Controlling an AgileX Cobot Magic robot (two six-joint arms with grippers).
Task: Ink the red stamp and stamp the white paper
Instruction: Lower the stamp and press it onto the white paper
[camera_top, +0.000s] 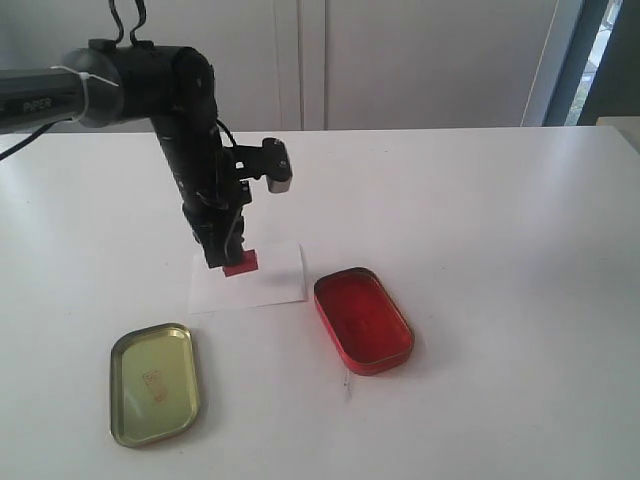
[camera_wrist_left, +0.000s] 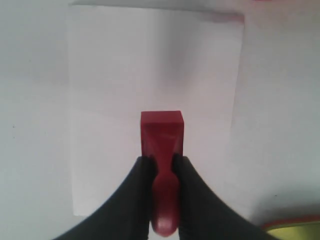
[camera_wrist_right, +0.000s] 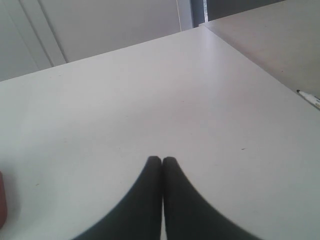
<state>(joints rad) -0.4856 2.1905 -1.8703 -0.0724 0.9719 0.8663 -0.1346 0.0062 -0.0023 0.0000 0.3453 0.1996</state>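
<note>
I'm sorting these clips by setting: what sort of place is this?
Probably an office or lab room: a white table, plain white cabinet doors behind it, and a window at one side.

Colours: stamp red, plain; paper white, plain; tin beside the paper red; lid near the paper gold, faint reddish mark inside; table white.

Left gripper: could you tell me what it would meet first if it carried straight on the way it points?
The white paper, via the red stamp the left gripper holds; they may already touch.
</note>
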